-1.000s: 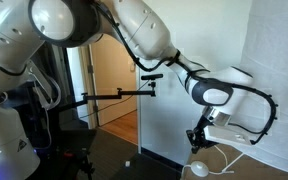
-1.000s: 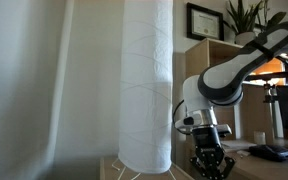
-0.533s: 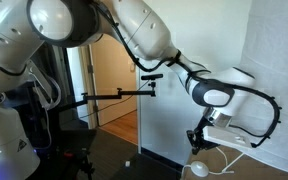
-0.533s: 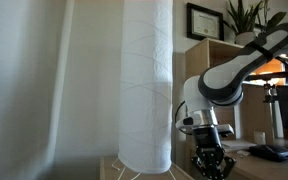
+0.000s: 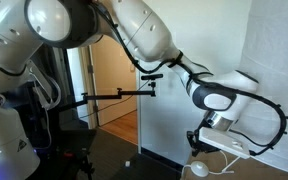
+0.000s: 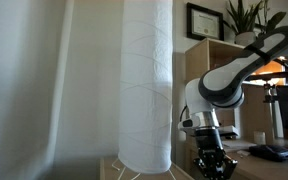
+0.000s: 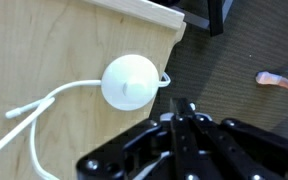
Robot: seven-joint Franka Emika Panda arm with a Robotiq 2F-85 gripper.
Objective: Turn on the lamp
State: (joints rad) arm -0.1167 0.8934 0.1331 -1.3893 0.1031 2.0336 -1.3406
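we note a light wood board (image 7: 44,40) w/ the round white switch (image 7: 131,82) & its white cord (image 7: 64,92) lying on it; dark carpet (image 7: 239,95) adjoins the board edge.

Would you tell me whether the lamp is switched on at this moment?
It looks off: the lamp shows no glow through its shade, and the shut gripper is near the disc switch.
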